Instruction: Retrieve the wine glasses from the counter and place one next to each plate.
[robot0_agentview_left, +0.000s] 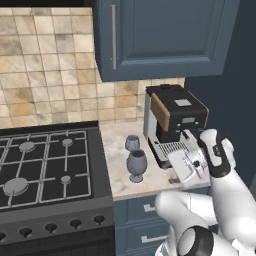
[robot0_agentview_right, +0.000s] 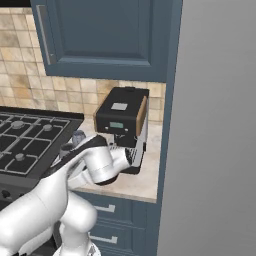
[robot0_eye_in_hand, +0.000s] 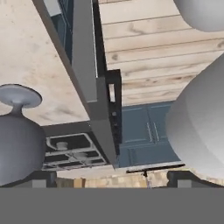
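Observation:
Two smoky grey-blue wine glasses stand on the beige counter (robot0_agentview_left: 116, 155) between the stove and the coffee machine. The large glass (robot0_agentview_left: 136, 165) is nearer the front edge and the smaller glass (robot0_agentview_left: 132, 142) is behind it. My gripper (robot0_agentview_left: 176, 169) hangs just right of the large glass, level with its bowl, apart from it. The hand view is rolled over, so one glass (robot0_eye_in_hand: 15, 146) shows foot-up at the left, close to the left fingertip (robot0_eye_in_hand: 43, 178). The gripper (robot0_eye_in_hand: 113, 179) is open with nothing between its fingers. In the right base view my arm partly hides the glasses (robot0_agentview_right: 77, 136). The plates are out of view.
A black and brown coffee machine (robot0_agentview_left: 175, 117) stands on the counter's right end, right behind my hand. A black gas stove (robot0_agentview_left: 47, 165) borders the counter on the left. Dark-blue wall cabinets (robot0_agentview_left: 160, 35) hang overhead, and a tall panel (robot0_agentview_right: 215, 125) closes the right side.

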